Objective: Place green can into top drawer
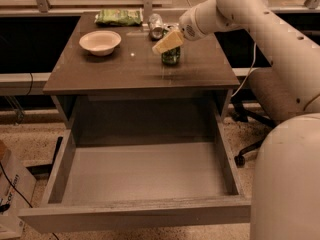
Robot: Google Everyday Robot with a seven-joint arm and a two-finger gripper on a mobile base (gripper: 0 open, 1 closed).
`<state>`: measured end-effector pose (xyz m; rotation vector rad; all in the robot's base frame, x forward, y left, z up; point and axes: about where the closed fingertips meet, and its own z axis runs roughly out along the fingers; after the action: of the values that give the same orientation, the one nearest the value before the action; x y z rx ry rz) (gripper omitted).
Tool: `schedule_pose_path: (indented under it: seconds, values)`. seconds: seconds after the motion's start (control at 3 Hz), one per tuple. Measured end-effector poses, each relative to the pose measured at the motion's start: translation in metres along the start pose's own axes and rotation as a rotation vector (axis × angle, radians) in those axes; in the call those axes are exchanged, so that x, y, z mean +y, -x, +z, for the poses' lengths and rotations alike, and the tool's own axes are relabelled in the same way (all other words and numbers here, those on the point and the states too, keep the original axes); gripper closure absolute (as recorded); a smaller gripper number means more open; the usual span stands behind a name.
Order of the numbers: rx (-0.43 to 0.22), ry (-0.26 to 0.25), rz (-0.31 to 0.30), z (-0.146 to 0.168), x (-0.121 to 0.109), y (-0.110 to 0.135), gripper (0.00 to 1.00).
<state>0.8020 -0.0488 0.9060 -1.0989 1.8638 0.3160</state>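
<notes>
The top drawer (140, 211) is standing pulled out toward the camera, below the table (100, 76). The green can (171, 58) is standing upright on the tabletop, right of centre; its print is too small to read. The gripper (167, 41) is sitting over the can's top, covering it; whether it is spread or pinching the can cannot be told. A white bowl (100, 41) is resting farther left. A silver can (156, 26) and a green bag (119, 17) are sitting near the far edge.
</notes>
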Motion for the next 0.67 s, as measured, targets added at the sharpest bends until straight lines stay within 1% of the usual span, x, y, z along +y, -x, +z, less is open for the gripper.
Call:
schedule_pose_path:
  seconds: [0.33,0.67]
  values:
    - [-0.015,0.036,0.004,0.0071,0.0096,0.0004,0.38]
    - [-0.017,0.047,0.021,0.0073,0.0168,-0.0052,0.61]
